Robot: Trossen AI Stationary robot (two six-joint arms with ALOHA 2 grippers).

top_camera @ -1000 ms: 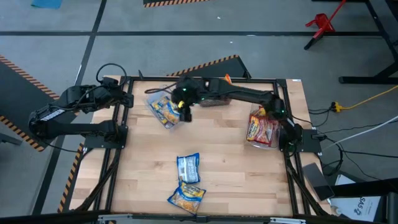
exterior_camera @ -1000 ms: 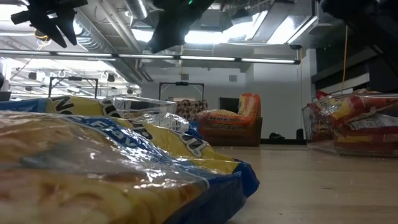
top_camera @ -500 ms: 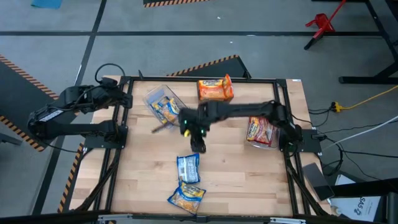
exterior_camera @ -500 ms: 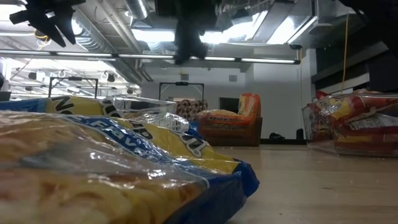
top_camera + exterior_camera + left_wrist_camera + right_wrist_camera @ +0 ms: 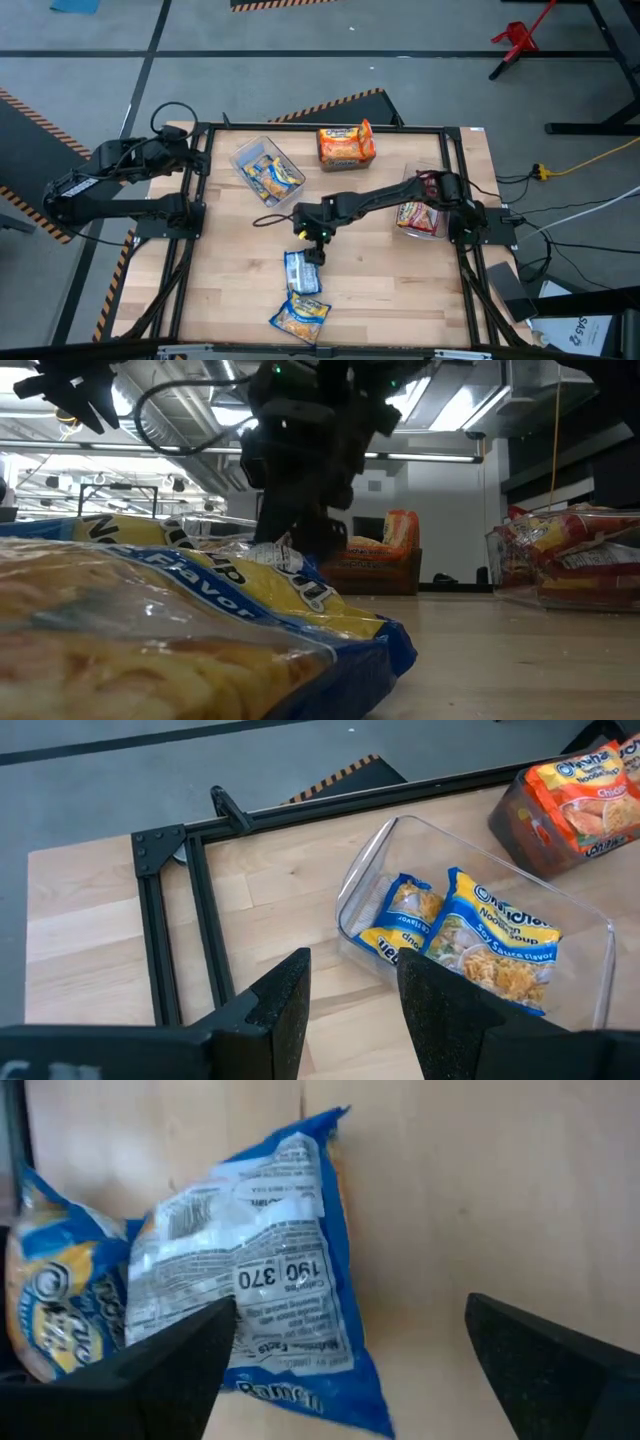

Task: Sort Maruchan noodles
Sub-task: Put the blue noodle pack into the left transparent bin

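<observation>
A blue-and-yellow noodle packet (image 5: 302,271) lies flat on the table near the middle, its white printed back up (image 5: 265,1280). A second one (image 5: 300,318) lies nearer the front edge and touches it (image 5: 50,1315). My right gripper (image 5: 313,247) hangs open, slanting down close above the first packet's far end. In the right wrist view (image 5: 350,1370), one finger stands over the packet and the other over bare wood. My left gripper (image 5: 196,160) waits open at the far left with nothing between its fingers (image 5: 350,1010).
A clear bin (image 5: 240,155) at the far left holds two blue-and-yellow packets (image 5: 480,935). Orange packets (image 5: 345,143) stand at the far middle. A bin (image 5: 405,180) of red packets (image 5: 420,212) sits at the right. Bare wood lies right of the loose packets.
My right gripper has swung away from the far-left bin toward the table's near edge and gone down to the loose blue packet, rolling its wrist as it went. The packets and bins have stayed in place.
</observation>
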